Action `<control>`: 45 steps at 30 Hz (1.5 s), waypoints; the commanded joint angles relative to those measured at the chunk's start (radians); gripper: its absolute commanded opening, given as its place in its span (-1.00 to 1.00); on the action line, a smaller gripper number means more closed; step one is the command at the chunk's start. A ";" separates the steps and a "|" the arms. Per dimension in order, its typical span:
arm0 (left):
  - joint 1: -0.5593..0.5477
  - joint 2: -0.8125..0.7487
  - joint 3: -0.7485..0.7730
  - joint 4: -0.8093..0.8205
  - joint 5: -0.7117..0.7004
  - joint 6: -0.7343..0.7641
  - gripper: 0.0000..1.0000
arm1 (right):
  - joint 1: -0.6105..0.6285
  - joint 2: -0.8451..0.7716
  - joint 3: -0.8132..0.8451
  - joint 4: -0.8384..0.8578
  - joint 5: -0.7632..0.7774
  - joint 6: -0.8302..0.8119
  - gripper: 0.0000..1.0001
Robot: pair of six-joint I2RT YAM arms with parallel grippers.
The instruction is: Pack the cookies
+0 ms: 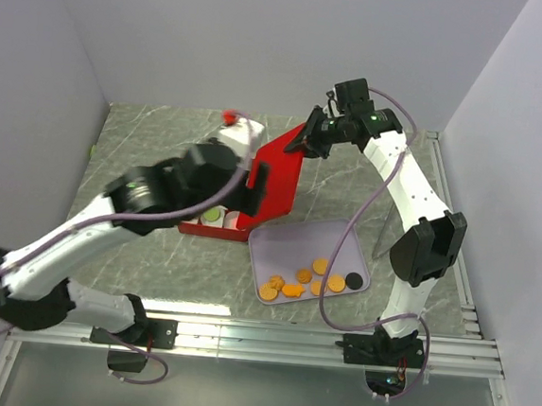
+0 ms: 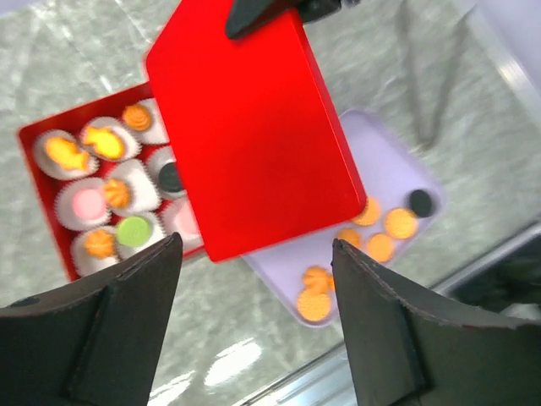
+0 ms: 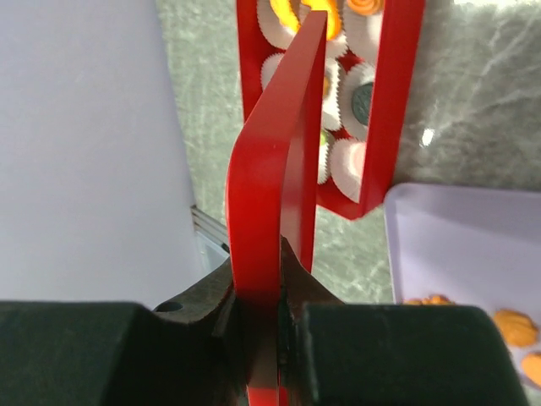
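Cookies (image 2: 106,142): small round mostly orange biscuits; some in the red rectangular box (image 2: 38,182), others on the lilac plastic tray (image 2: 389,178) beside it;
Right gripper (image 3: 258,309): clamped on the flat red lid (image 3: 270,169), tilted over the box;
Left gripper (image 2: 254,245): fingers apart, empty, above the box;
Progress: likely near the end; box filled, only lidding remains;
Views: left wrist shows box contents; top view's arm hides most

top: overhead, near side | left wrist: down over red box (image 2: 40,193) | right wrist: close along lid (image 3: 262,211) | shared: both
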 commanded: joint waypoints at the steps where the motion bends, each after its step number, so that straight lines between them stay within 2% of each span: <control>1: 0.104 -0.144 -0.090 0.099 0.288 -0.039 0.56 | -0.008 -0.068 -0.035 0.203 -0.100 0.043 -1.00; 5: 0.194 -0.224 -0.186 0.107 0.367 -0.085 0.62 | -0.008 -0.079 -0.121 0.353 -0.157 0.097 -1.00; 6: 0.274 -0.245 -0.219 0.122 0.408 -0.099 0.62 | -0.002 -0.083 -0.151 0.452 -0.180 0.138 -1.00; 8: 0.364 -0.308 -0.320 0.156 0.527 -0.141 0.62 | 0.005 -0.096 -0.237 0.550 -0.197 0.169 -1.00; 9: 0.451 -0.328 -0.352 0.191 0.564 -0.151 0.61 | 0.010 -0.094 -0.259 0.618 -0.206 0.189 -1.00; 11: 0.535 -0.367 -0.429 0.216 0.630 -0.185 0.61 | 0.027 -0.094 -0.323 0.694 -0.218 0.213 -1.00; 12: 0.614 -0.374 -0.450 0.237 0.690 -0.193 0.60 | 0.031 -0.097 -0.349 0.741 -0.223 0.247 -1.00; 15: 0.757 -0.387 -0.527 0.282 0.798 -0.236 0.57 | 0.054 -0.102 -0.458 1.012 -0.241 0.348 -1.00; 18: 0.837 -0.379 -0.566 0.337 0.807 -0.273 0.55 | 0.073 -0.081 -0.540 1.207 -0.260 0.443 -1.00; 21: 0.880 -0.364 -0.582 0.363 0.741 -0.286 0.55 | 0.085 -0.039 -0.563 1.309 -0.265 0.499 -1.00; 24: 0.931 -0.361 -0.644 0.412 0.740 -0.328 0.52 | 0.102 0.015 -0.541 1.328 -0.272 0.505 -1.00; 34: 0.978 -0.330 -0.786 0.540 0.720 -0.360 0.48 | 0.122 0.200 -0.342 1.266 -0.263 0.497 -1.00; 45: 1.031 -0.215 -0.793 0.593 0.665 -0.337 0.44 | 0.156 0.384 -0.147 1.141 -0.254 0.453 -1.00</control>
